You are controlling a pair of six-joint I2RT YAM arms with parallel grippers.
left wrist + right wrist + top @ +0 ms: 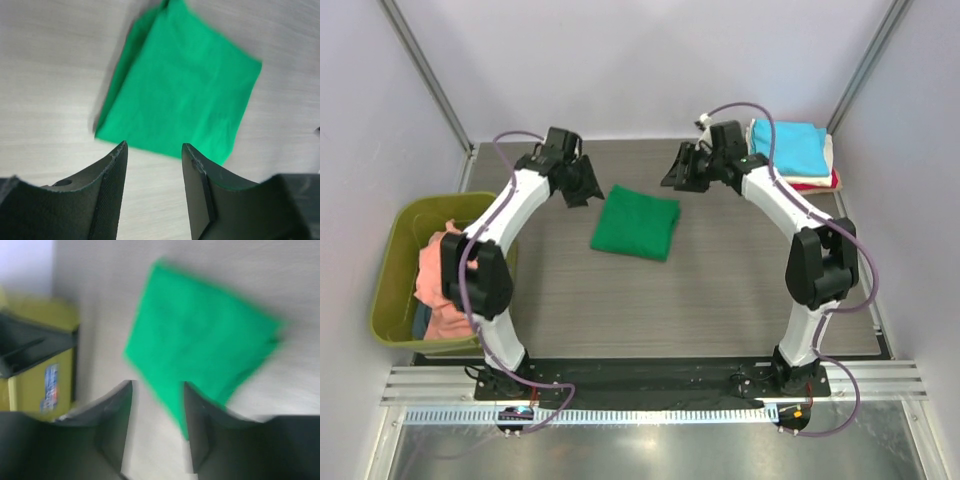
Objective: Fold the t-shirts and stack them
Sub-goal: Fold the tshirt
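A grey wood-grain laminate counter (720, 300) fills the floor of a small booth. Pale, plain walls (650, 60) close it in on three sides, and slanting aluminium frame posts (425, 70) run up the two back corners. Along the near edge, a black base plate (650, 370) and a ribbed aluminium rail (650, 385) carry the two arm bases.

A bright green t-shirt (636, 224), folded into a compact, slightly skewed square, lies flat on the counter a little behind its middle, between the two arms. The left fingers (582, 188) hang just to its far-left corner, spread apart and holding nothing. The left wrist view shows bare counter and the shirt's near edge (185, 95) in the gap between them. The right fingers (678, 172) hang off its far-right corner, also parted and empty. The right wrist view is blurred but shows the green cloth (200, 345) beyond the gap.

In the far right corner sits a neat stack: a cyan folded t-shirt (795, 148) on top, a cream t-shirt (829, 150) showing at its right edge, and a red t-shirt (815, 185) peeking out at the bottom.

An olive-green plastic tub (390, 270) stands on the counter at its left edge. It holds a crumpled salmon-pink t-shirt (438, 280), and a dark blue-grey t-shirt (420, 318) shows beneath that.
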